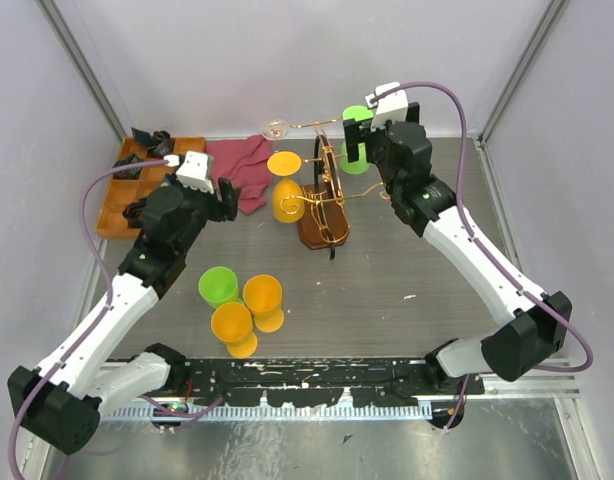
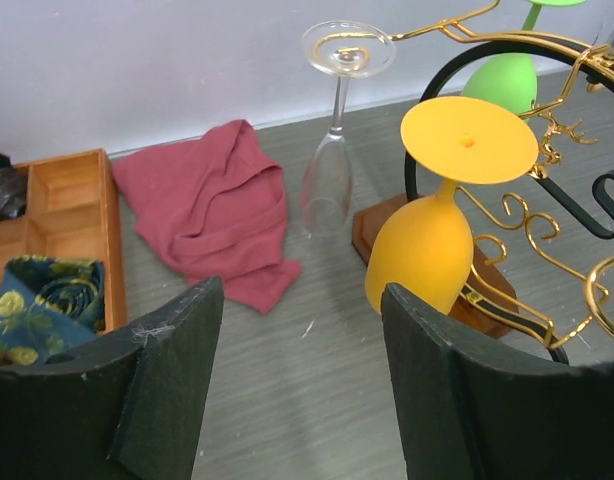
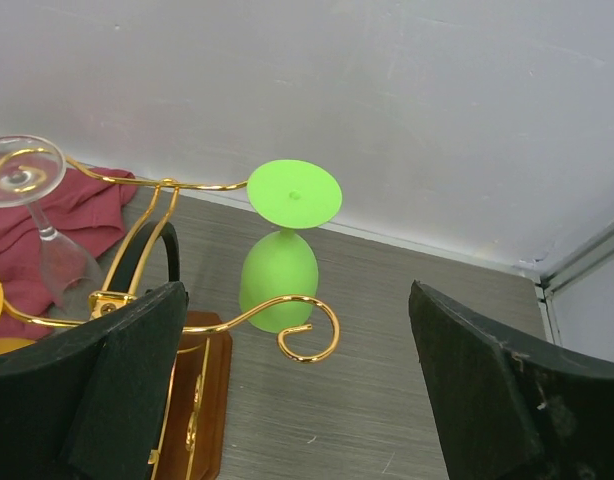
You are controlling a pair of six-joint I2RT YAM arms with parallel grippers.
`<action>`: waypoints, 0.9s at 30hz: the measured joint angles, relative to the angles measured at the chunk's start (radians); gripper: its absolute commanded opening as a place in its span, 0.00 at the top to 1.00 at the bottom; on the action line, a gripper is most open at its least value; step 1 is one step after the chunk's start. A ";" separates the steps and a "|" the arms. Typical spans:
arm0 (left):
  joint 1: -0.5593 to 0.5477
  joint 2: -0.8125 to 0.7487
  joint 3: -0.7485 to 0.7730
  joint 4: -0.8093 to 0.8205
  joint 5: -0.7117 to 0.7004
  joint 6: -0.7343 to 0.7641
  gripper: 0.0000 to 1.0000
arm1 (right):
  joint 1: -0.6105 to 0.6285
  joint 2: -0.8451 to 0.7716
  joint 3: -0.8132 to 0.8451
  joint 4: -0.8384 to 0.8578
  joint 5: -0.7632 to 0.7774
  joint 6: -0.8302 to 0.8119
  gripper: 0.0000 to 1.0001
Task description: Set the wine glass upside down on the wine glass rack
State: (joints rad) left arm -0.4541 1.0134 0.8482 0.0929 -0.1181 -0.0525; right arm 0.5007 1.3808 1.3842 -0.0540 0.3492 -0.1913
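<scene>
You've got a grey wood-grain surface (image 1: 417, 280), pale walls (image 1: 287, 60) round it. Wine glass rack (image 1: 322, 228) stands mid-back w/ orange wine glass (image 2: 427, 240) hung upside down on it. L fingers (image 2: 167, 400) & R fingers (image 3: 127, 390) both released, spread apart.

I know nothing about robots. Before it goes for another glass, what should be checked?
1. The left claw is open and empty: ok.
2. The right claw is open and empty: ok.
3. The orange glass hangs upside down on the wine glass rack: ok.
4. The green glass hangs upside down on the rack: ok.
5. More coloured glasses wait on the table: ok.
6. A free hook for the next one: cannot tell.
</scene>
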 measured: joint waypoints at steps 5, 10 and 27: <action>0.000 -0.050 0.104 -0.270 -0.005 -0.006 0.18 | -0.009 0.000 0.000 -0.001 0.024 0.036 0.02; 0.000 -0.060 0.162 -0.511 -0.002 -0.048 0.09 | -0.011 0.000 0.000 -0.007 0.039 0.050 0.03; 0.000 -0.034 0.321 -1.111 -0.069 -0.212 0.16 | -0.018 -0.094 -0.036 -0.051 0.085 0.063 0.03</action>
State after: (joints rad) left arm -0.4541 0.9794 1.1690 -1.0180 -0.1867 -0.2642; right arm 0.4824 1.2865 1.3479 -0.1051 0.4339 -0.1280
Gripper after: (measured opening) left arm 0.850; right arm 0.974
